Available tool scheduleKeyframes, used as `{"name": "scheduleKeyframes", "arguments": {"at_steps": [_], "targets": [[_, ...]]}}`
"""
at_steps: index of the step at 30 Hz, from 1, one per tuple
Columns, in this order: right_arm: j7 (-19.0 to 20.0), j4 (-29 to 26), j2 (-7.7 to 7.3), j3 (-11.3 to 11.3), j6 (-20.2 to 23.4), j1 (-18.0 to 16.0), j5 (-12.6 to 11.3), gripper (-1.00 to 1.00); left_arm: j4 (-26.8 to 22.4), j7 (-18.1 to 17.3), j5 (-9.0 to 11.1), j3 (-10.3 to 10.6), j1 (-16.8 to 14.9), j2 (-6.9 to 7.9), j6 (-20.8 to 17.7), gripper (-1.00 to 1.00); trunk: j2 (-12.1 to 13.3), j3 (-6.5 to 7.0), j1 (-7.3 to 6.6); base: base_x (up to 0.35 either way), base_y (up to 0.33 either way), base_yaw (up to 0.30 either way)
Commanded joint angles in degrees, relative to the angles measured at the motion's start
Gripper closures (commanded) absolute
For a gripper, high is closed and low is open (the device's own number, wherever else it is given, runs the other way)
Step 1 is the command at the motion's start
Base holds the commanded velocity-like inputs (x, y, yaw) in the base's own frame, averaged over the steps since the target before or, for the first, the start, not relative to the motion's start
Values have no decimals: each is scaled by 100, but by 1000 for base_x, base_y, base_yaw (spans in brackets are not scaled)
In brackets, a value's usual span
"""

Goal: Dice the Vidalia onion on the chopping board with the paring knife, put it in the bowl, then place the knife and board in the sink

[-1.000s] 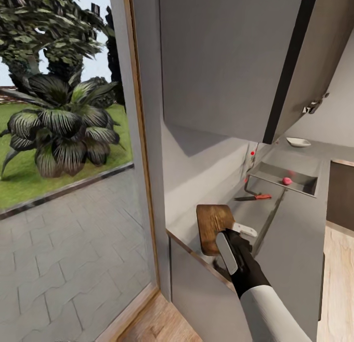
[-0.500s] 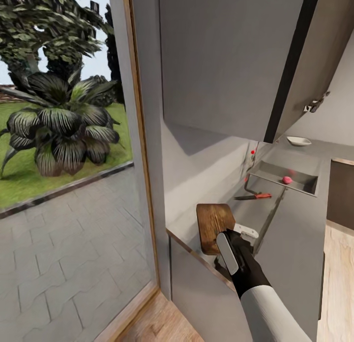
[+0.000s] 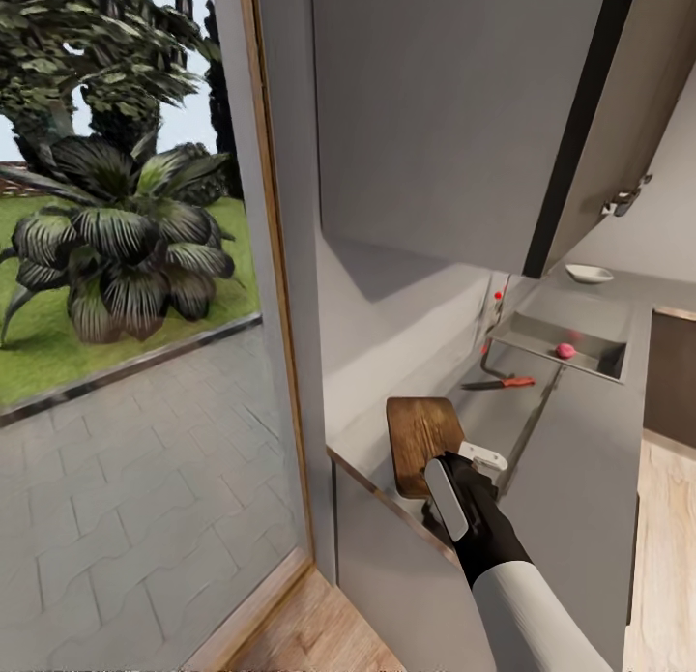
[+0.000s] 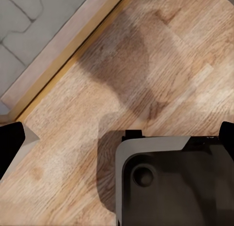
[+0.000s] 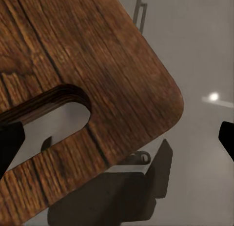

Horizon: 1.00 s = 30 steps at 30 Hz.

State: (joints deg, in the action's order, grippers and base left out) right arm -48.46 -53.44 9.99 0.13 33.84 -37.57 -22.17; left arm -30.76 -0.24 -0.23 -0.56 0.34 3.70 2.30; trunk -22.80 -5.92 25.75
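— What's the biggest thing here?
— The countertop [image 3: 570, 440], a grey glossy run along the wall, with the sink [image 3: 561, 341] set in towards its far end.
— And the chopping board [image 3: 421, 442]?
— It lies at the worktop's near corner, by the wall edge. The right wrist view shows its rounded corner and handle slot [image 5: 97, 89] close up.
— Where is the right gripper [image 3: 462, 479]?
— At the board's near end. Its dark fingertips sit at the two sides of the wrist picture, so the claw is wide apart, holding nothing.
— The left gripper [image 4: 117, 138]?
— Over light wood floor [image 4: 161, 55], also spread wide, with nothing between its tips.
— The smaller things?
— The bowl [image 3: 589, 274] stands at the worktop's far end, beyond the sink. The paring knife [image 3: 501, 383] lies on the worktop just before the sink's near edge. The Vidalia onion [image 3: 565, 350] sits inside the basin.
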Motion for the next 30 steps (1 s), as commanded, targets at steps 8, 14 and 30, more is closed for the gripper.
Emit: {"name": "scheduleKeyframes", "arguments": {"at_steps": [8,14,30], "targets": [[-37,-7,1,4,11,-5,-41,-100,-17,-3,-3,-6,1,0,8,-100,-12,-62,4,32,16,0],[-40,-8,1,4,3,-5,-41,-100,-17,-3,-3,-6,1,0,8,-100,-12,-72,4,20,9,0],[-36,-7,1,3,4,-5,-41,-100,-9,-3,-3,-6,1,0,8,-100,-12,-85,4,1,0,0]]}}
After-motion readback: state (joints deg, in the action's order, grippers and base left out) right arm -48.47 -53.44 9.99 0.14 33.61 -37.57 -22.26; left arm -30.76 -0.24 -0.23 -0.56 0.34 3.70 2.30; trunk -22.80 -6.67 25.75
